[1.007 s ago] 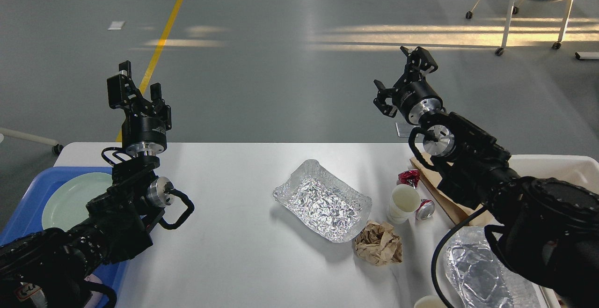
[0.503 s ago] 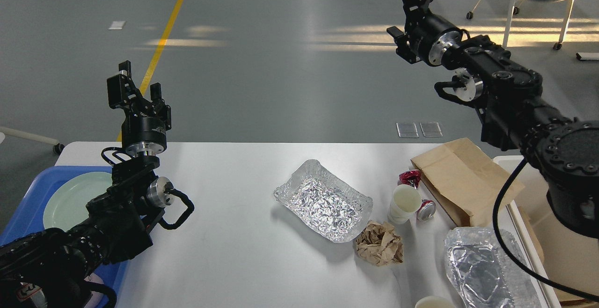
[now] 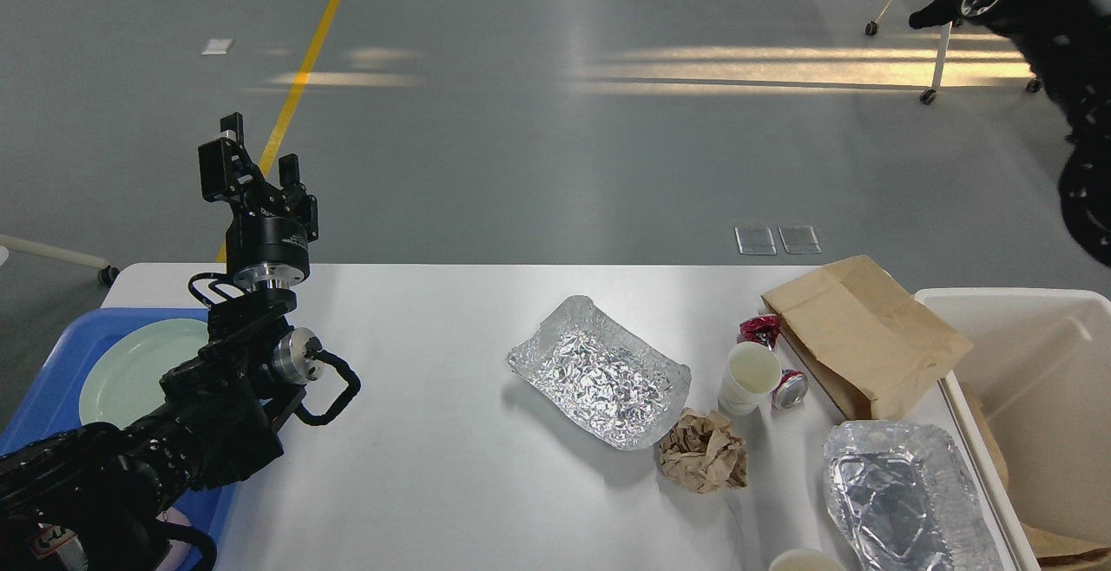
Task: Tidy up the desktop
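L gripper (image 3: 252,173) is raised over the far-left corner of the desktop (image 3: 451,467), jaws apart, nothing between them. R arm only shows at the top-right w/ its gripper out of view, so can't tell jaw state. Near the desktop's centre lies a foil tray (image 3: 599,371); toward the right edge, a crumpled paper ball (image 3: 703,451), paper cup (image 3: 748,376), brown bag (image 3: 864,337), second foil tray (image 3: 907,497). Blue tray (image 3: 52,380) w/ green plate (image 3: 130,367) at the left edge; white bin (image 3: 1033,397) at the right edge.

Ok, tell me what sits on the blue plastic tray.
A pale green round plate rests on the blue plastic tray. The black left arm covers the tray's near right part, so anything there is hidden.
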Controlling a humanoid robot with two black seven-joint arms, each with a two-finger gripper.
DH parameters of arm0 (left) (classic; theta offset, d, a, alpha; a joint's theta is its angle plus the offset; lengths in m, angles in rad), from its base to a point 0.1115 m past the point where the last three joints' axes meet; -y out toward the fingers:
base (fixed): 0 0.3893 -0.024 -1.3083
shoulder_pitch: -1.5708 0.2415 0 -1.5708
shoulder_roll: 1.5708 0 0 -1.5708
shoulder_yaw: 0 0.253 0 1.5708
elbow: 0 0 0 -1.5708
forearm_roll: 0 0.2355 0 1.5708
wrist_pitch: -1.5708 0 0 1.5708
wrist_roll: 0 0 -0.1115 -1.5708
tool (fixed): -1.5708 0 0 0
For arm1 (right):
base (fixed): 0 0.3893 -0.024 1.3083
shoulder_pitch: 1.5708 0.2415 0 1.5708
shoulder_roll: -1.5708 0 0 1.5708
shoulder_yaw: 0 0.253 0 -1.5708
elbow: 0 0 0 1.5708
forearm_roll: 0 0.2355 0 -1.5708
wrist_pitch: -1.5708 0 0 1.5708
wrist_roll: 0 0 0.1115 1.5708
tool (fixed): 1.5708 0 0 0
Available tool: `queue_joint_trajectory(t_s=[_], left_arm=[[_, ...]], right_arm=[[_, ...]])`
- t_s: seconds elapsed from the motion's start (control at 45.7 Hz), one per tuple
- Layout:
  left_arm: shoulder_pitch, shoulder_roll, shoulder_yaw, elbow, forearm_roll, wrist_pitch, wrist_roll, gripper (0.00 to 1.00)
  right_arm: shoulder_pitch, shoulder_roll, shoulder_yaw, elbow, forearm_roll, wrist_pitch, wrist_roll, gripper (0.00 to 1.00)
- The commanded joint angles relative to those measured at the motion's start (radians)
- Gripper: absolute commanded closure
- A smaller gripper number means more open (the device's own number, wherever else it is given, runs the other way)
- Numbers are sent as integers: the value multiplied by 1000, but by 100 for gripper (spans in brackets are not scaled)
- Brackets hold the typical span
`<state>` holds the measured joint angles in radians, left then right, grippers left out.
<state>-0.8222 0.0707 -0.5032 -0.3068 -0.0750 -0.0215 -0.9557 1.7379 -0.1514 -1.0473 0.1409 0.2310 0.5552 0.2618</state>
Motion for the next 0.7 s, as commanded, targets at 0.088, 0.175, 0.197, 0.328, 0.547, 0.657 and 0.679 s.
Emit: queue_joint_trajectory(t_s=[0.088,0.175,0.197,0.328,0.547,0.657,0.679], left_arm=[[0,0,0,0,0,0,0,4],[0,0,0,0,0,0,0,4],[0,0,0,0,0,0,0,4],[0,0,0,0,0,0,0,4],[0,0,0,0,0,0,0,4],[0,0,0,0,1,0,0,4],[0,0,0,0,0,0,0,4]], right_arm=[[202,-42,-49,94,-21,64,1,0],[291,-92,-42,179,-21,69,1,0],[314,-105,-40,202,-21,68,1,0],[439,-177,-46,318,-21,69,-1,0],[606,-224,-69,427,-87,195,-1,0],[664,-223,-68,473,-177,342,1,0],[673,-224,-66,488,-186,362,1,0]])
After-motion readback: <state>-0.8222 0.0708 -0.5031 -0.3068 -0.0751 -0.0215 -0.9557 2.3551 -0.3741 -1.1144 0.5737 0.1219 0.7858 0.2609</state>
